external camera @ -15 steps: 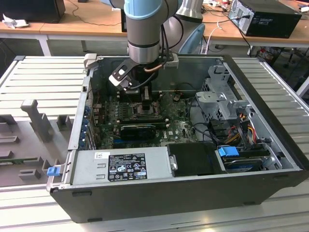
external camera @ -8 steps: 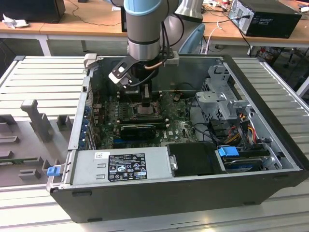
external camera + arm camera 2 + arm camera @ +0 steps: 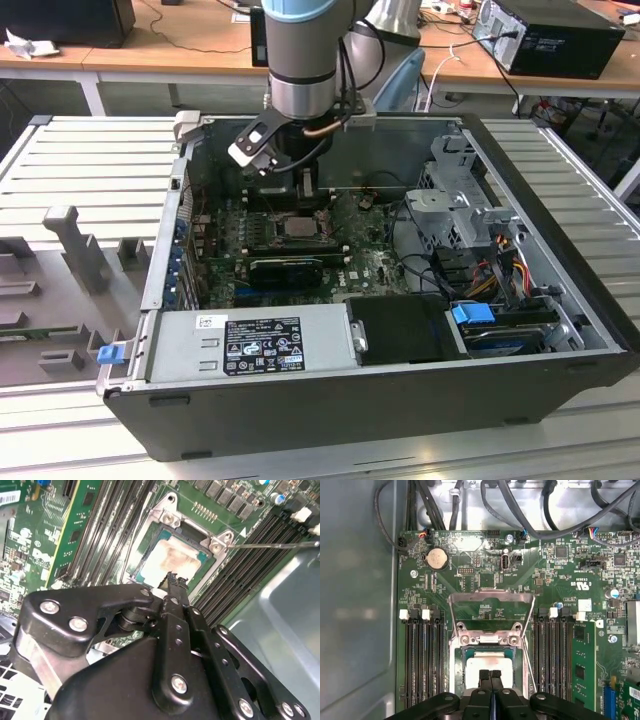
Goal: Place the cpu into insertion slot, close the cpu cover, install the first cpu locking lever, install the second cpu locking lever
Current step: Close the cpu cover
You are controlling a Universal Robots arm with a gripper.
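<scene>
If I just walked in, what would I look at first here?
The big robot arm reaching down into the open computer case grabs your eye first. Its black gripper, shut tight, hangs just over the pale, shiny square cpu, in the middle of the green board.

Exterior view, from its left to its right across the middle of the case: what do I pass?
Grey stand → cpu → metal drive cage → orange and yellow wires.
</scene>
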